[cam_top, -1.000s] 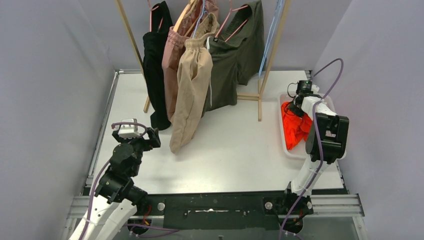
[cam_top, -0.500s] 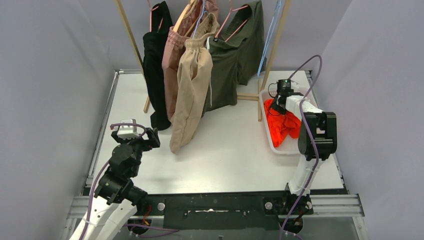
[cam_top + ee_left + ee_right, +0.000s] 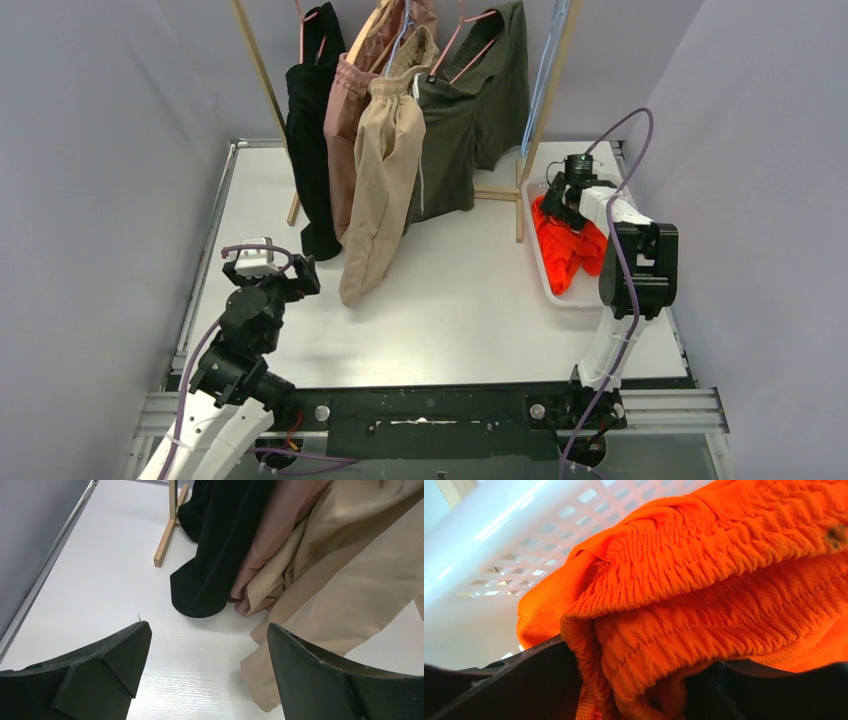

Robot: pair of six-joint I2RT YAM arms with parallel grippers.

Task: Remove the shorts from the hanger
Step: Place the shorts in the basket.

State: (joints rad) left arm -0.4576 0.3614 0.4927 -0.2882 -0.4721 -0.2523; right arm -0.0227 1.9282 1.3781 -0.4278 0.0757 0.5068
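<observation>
The bright orange shorts (image 3: 565, 245) lie bunched in a white basket (image 3: 572, 298) at the right. My right gripper (image 3: 560, 205) is down in the basket with its jaws apart. In the right wrist view the gathered orange waistband (image 3: 704, 580) sits loosely between them at the right gripper (image 3: 639, 652). Black (image 3: 312, 130), dusty pink (image 3: 345, 110), beige (image 3: 385, 170) and olive green shorts (image 3: 470, 110) hang on hangers from the wooden rack (image 3: 530, 150). My left gripper (image 3: 300, 275) stands open and empty near the beige hem (image 3: 325, 615); in its wrist view the left gripper (image 3: 207, 630) is over bare table.
The rack's wooden foot (image 3: 165, 542) rests on the white table (image 3: 450, 310) beside the black hem (image 3: 200, 595). The rack's right post stands just left of the basket. Grey walls close in on both sides.
My right arm has swung left and back, and the basket with the orange shorts has shifted left toward the rack post. The right jaws have spread apart. The left arm has not moved.
</observation>
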